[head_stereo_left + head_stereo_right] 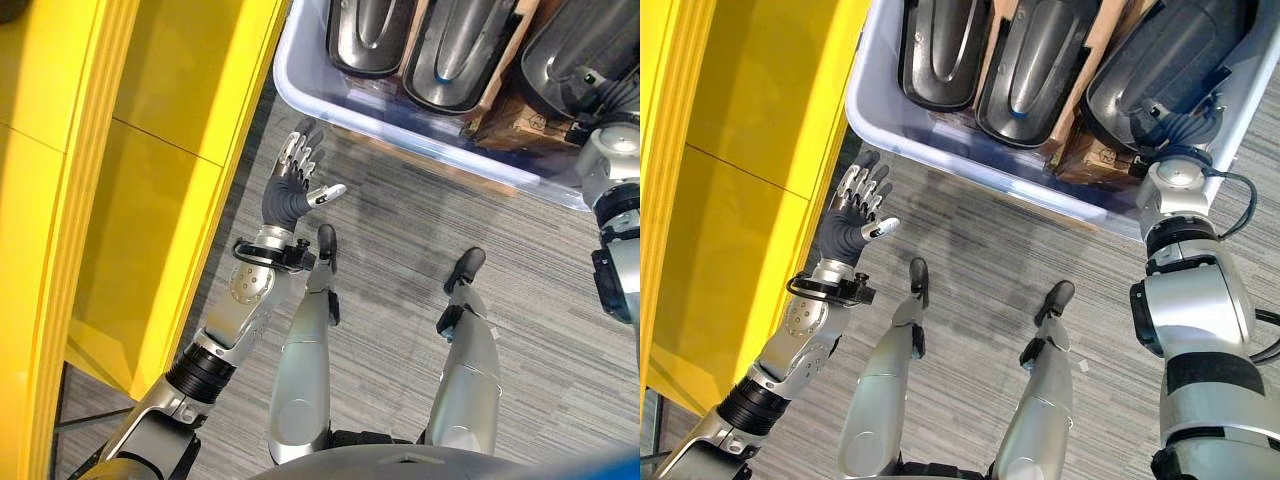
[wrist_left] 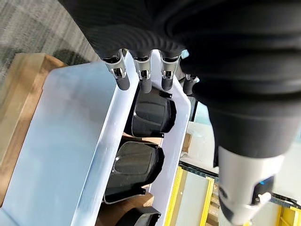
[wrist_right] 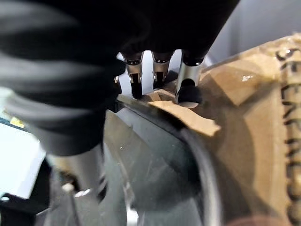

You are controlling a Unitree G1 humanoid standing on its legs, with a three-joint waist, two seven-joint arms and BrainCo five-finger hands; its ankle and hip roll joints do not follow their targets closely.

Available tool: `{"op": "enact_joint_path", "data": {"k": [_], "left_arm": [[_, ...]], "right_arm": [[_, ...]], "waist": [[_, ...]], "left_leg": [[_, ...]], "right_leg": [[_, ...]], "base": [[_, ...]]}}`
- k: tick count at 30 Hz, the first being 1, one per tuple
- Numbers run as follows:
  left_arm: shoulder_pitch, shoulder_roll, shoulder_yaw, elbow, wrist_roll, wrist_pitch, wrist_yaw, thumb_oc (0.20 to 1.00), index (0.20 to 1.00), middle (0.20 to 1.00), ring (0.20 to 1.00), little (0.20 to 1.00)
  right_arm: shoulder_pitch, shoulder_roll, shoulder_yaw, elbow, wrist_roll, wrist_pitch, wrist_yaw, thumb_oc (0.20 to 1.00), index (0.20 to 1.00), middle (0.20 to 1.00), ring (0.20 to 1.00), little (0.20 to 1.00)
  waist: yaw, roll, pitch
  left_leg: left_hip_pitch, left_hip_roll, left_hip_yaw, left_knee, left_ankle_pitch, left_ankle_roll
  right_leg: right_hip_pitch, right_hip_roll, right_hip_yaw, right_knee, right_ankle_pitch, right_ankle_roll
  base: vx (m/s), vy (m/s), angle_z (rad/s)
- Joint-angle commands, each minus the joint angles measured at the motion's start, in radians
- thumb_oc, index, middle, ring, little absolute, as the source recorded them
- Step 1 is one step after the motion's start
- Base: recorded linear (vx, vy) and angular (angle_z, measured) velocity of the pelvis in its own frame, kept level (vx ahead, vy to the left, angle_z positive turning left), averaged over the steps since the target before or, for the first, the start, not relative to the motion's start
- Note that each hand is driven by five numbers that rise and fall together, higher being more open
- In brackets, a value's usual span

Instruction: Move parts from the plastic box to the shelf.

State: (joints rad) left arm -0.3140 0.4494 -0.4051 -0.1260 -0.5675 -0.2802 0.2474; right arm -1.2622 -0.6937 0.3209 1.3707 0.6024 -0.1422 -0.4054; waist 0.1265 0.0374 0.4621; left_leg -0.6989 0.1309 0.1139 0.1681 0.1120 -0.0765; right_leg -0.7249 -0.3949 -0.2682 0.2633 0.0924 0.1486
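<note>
I see the box (image 1: 970, 165), pale and translucent, on a brown base above the grey carpet (image 1: 420, 250) ahead of me, with three dark moulded parts standing in a row inside it, split by brown cardboard dividers (image 1: 1102, 40). The left part (image 1: 940, 50) and the middle part (image 1: 1030, 65) sit untouched. The right part (image 1: 1160, 70) is where my right arm goes in over the near rim.

My right hand (image 3: 160, 70) is down in the box against that right part. In the right wrist view its fingers (image 3: 188, 82) reach down along the part's dark curved shell, with their tips at the edge of a cardboard divider (image 3: 244, 108). The hand has not yet closed on the part.

My left hand (image 1: 298, 172) hangs over the carpet just short of the box's near left corner, beside the yellow shelf (image 1: 120, 180). Its fingers are straight and spread, thumb out to the side, holding nothing. In the left wrist view the fingertips (image 2: 143, 77) point at the box's wall, and the parts show in a row past it.

The shelf runs along my left side.
</note>
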Motion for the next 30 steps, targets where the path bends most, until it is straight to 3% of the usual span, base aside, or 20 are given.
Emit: {"op": "enact_joint_path", "data": {"k": [1,18,30], "left_arm": [[-0.014,0.056,0.049,-0.149,0.022,-0.052,0.011,1.0,1.0,1.0,1.0,1.0],[-0.027,0.074,0.046,-0.134,-0.001,-0.062,0.001,1.0,1.0,1.0,1.0,1.0],[0.014,0.12,0.059,-0.127,-0.029,-0.062,-0.043,1.0,1.0,1.0,1.0,1.0]], "right_arm": [[-0.012,0.052,0.044,0.021,0.012,0.093,0.071,0.2,0.2,0.2,0.2,0.2],[0.002,0.073,0.022,-0.032,0.062,0.064,0.073,0.2,0.2,0.2,0.2,0.2],[0.047,0.026,-0.012,-0.166,0.114,0.016,0.081,0.2,0.2,0.2,0.2,0.2]], "waist": [[0.042,-0.016,0.058],[0.044,-0.027,0.058],[0.036,-0.038,0.048]], "left_leg": [[-0.025,0.04,-0.014,0.075,-0.075,-0.052],[0.013,0.045,-0.011,0.071,-0.067,-0.06],[0.115,0.063,-0.007,0.033,-0.043,-0.073]], "right_leg": [[0.203,-0.01,0.031,-0.11,0.054,0.076],[0.243,-0.006,0.035,-0.121,0.048,0.07],[0.309,0.009,0.038,-0.121,0.045,0.069]], "base": [[0.0,0.011,0.07],[-0.01,0.004,0.0],[-0.03,-0.019,-0.02]]}}
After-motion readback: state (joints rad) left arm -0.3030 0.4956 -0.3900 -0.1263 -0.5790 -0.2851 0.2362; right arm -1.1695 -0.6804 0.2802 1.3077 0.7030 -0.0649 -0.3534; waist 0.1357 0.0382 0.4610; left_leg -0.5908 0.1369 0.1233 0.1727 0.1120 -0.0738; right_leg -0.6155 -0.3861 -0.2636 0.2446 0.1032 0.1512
